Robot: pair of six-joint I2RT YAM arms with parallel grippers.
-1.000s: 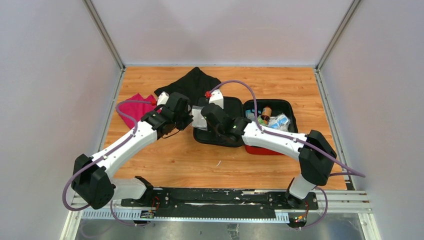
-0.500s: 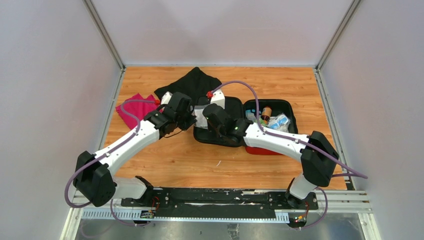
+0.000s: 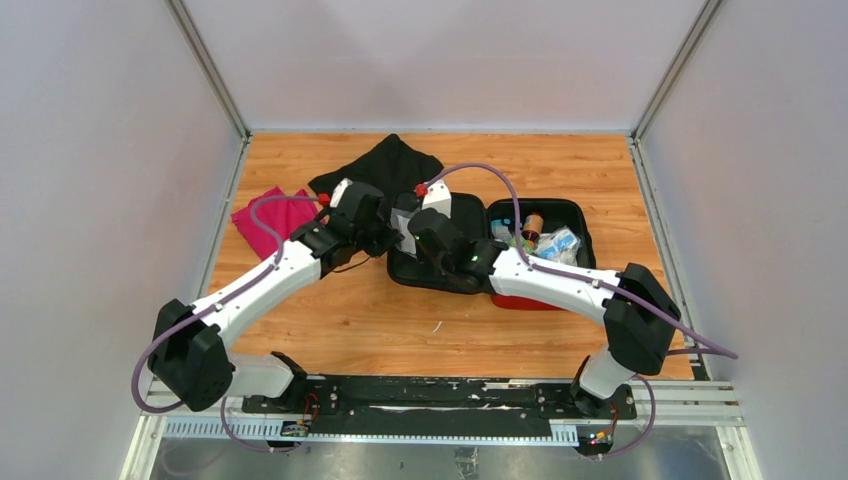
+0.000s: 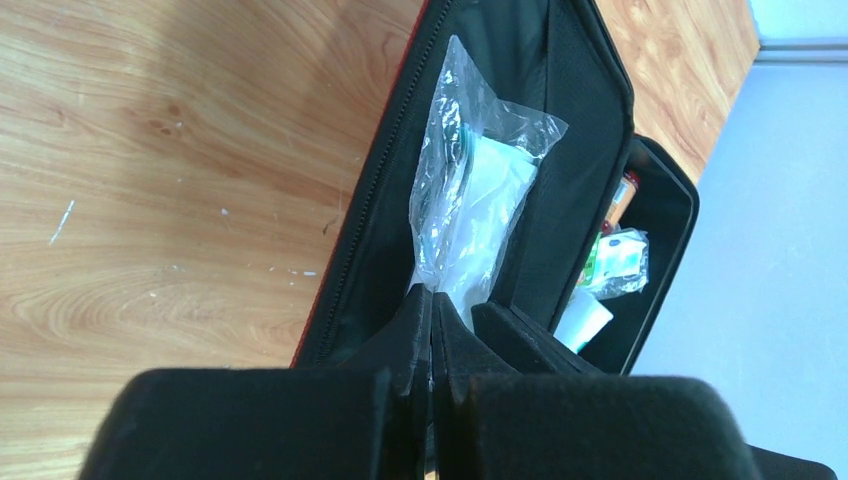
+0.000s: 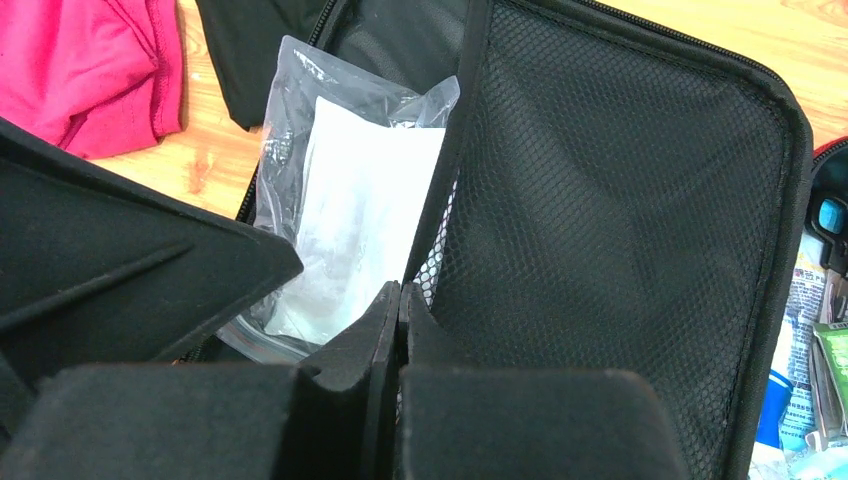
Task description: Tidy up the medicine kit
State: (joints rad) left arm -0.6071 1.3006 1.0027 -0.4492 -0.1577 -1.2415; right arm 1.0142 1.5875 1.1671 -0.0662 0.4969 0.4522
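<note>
The medicine kit (image 3: 522, 300), a red case with black lining, lies open at the table's middle right. My left gripper (image 3: 392, 232) is shut on one end of a clear plastic bag (image 4: 472, 190) with white contents. The bag reaches into the kit's left half (image 4: 585, 120). In the right wrist view the same bag (image 5: 350, 200) sits partly behind the black mesh pocket (image 5: 620, 220). My right gripper (image 5: 400, 292) is shut on that pocket's edge, right beside the left gripper (image 5: 140, 270). The two grippers almost touch over the kit's left half.
The kit's right half holds several small packets and a brown bottle (image 3: 533, 222). A black cloth (image 3: 385, 165) lies behind the kit and a magenta cloth (image 3: 275, 215) lies to the left. Grey walls close the table on three sides.
The left arm has shifted a little to the right, carrying the bag further towards the kit's left half. The right arm has barely moved.
</note>
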